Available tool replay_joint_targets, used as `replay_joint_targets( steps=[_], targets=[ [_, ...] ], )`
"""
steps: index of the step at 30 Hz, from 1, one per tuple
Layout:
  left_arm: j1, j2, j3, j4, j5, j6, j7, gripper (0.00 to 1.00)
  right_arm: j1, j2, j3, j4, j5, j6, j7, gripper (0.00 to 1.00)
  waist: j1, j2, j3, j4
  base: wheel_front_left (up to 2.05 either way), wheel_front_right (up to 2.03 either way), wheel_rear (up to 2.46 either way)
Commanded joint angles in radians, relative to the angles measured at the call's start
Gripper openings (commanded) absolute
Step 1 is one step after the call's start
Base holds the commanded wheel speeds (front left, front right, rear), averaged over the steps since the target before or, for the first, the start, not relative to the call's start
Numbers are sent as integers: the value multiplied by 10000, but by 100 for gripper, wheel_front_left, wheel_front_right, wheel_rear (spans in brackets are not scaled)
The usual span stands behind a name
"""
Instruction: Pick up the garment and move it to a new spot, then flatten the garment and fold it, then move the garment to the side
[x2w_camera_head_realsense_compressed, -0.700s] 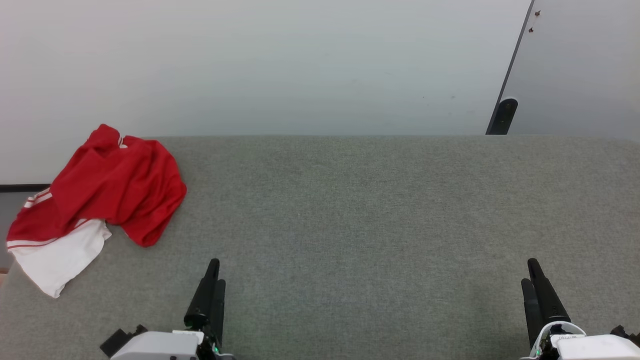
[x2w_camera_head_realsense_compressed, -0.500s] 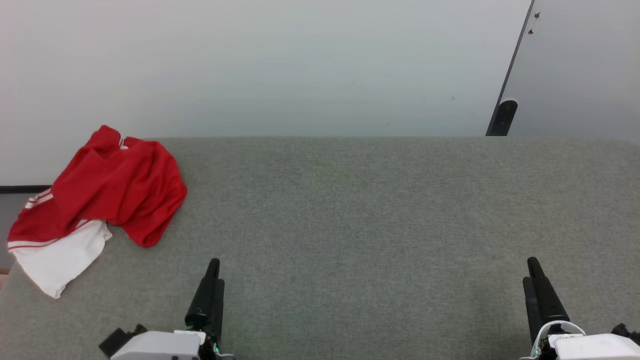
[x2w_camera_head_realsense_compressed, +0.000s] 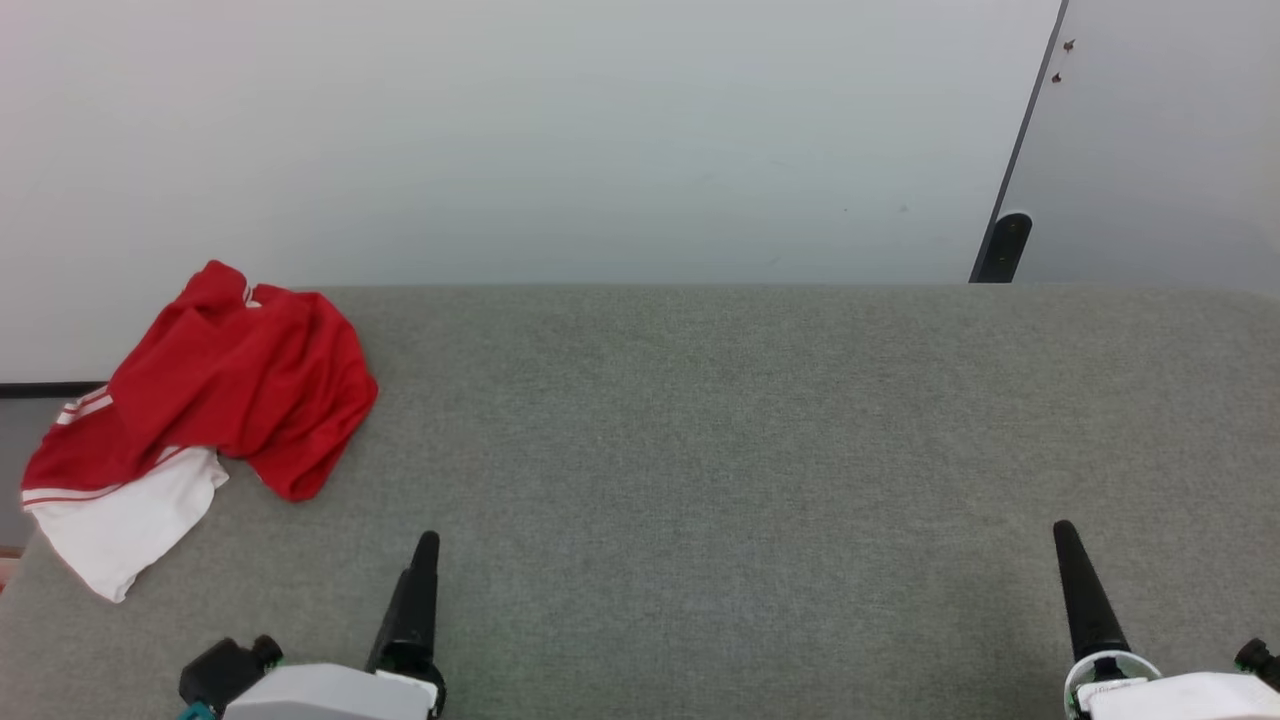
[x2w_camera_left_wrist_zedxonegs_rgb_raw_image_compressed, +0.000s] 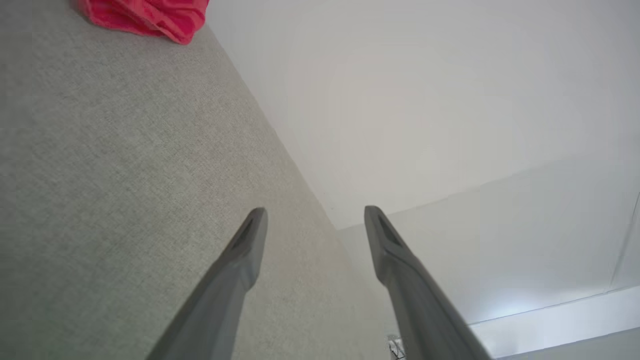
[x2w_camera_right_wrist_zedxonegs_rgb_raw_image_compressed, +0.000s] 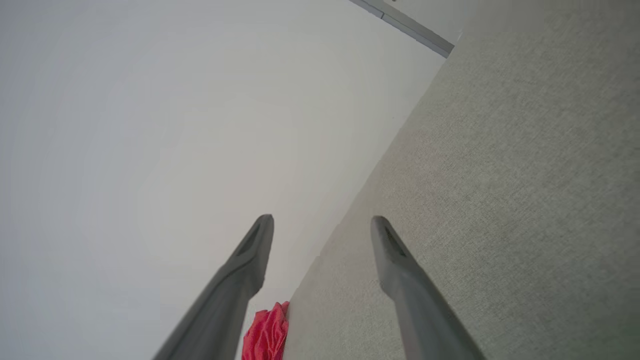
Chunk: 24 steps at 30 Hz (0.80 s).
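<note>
The garment (x2w_camera_head_realsense_compressed: 225, 395) lies crumpled at the far left of the grey table (x2w_camera_head_realsense_compressed: 700, 450), red with a white sleeve and striped trim hanging toward the left edge; its lettering is hidden. In the left wrist view the garment (x2w_camera_left_wrist_zedxonegs_rgb_raw_image_compressed: 145, 17) is a red bundle far ahead; in the right wrist view the garment (x2w_camera_right_wrist_zedxonegs_rgb_raw_image_compressed: 267, 332) peeks between the fingers. My left gripper (x2w_camera_head_realsense_compressed: 425, 545) hovers near the table's front, right of the garment and apart from it. My right gripper (x2w_camera_head_realsense_compressed: 1062, 535) is at the front right. Both stand open and hold nothing, as the left gripper (x2w_camera_left_wrist_zedxonegs_rgb_raw_image_compressed: 315, 215) and right gripper (x2w_camera_right_wrist_zedxonegs_rgb_raw_image_compressed: 322, 222) show.
A pale wall rises behind the table's far edge. A dark post (x2w_camera_head_realsense_compressed: 1003, 248) stands beyond the far right corner, below a slanted panel seam. A dark strip (x2w_camera_head_realsense_compressed: 50, 388) runs past the table's left end.
The whole picture has shifted down a little, so the head camera moved. Both wrists have rolled: each gripper's two fingers now line up edge-on. The garment has not moved.
</note>
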Motion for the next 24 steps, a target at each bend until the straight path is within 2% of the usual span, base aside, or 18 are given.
replay_joint_targets(
  steps=[1,5,11,17,24],
  targets=[
    [-92,130,-72,-32,537,95,-102,100,82,-105,57,-53,-427,67,-100,100,-1,-1,-25,2,0,0,0],
    [-110,330,-114,-37,2084,322,-230,100,93,-200,74,42,-1522,67,-248,100,-1,-1,-83,16,0,0,0],
    [108,239,241,-384,4655,503,-374,100,145,-195,-41,166,-3765,71,-449,100,-1,-1,-171,42,0,0,0],
    [261,185,402,-606,6893,407,-510,100,189,-19,-265,64,-5962,75,-434,100,-1,-1,-246,65,0,0,0],
    [459,-33,653,-781,8565,224,-653,100,368,290,-669,-220,-7904,73,-345,100,-1,-1,-333,64,0,0,0]
  ],
)
